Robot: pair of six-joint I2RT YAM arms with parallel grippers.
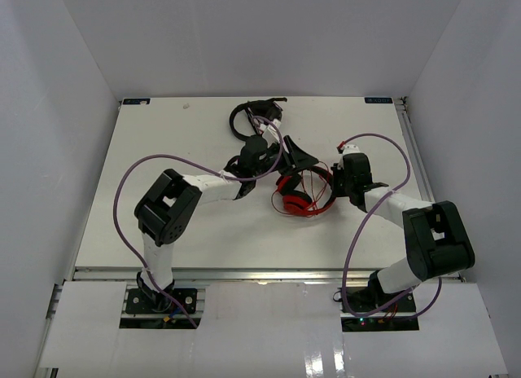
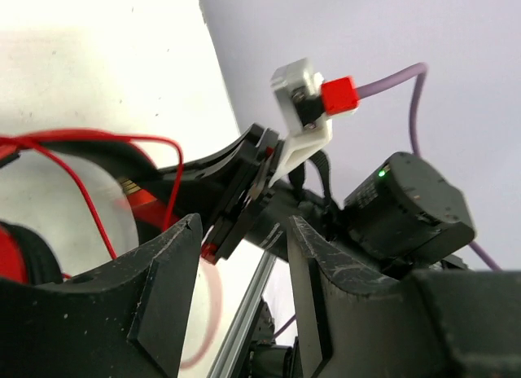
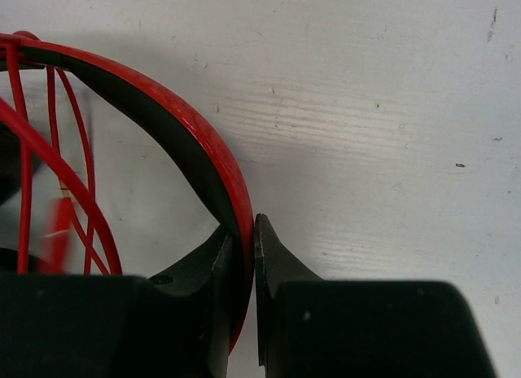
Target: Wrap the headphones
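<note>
Right claw (image 3: 244, 235) is shut tight on the red band of the headphones (image 1: 303, 195), with one finger on each side of it. Its arm comes up from the near right corner, bends at the elbow and reaches left, low over the white table (image 1: 163, 134). The headphones rest near the middle of the table, and their thin red cable (image 3: 23, 174) loops across the band. The left claw (image 2: 240, 248) is partway open with nothing between its fingers, and the cable runs close by one finger. Its arm bends at the elbow and reaches right, so this claw sits just past the headphones. Some black headphones (image 1: 254, 117) lie at the far side of the table.
</note>
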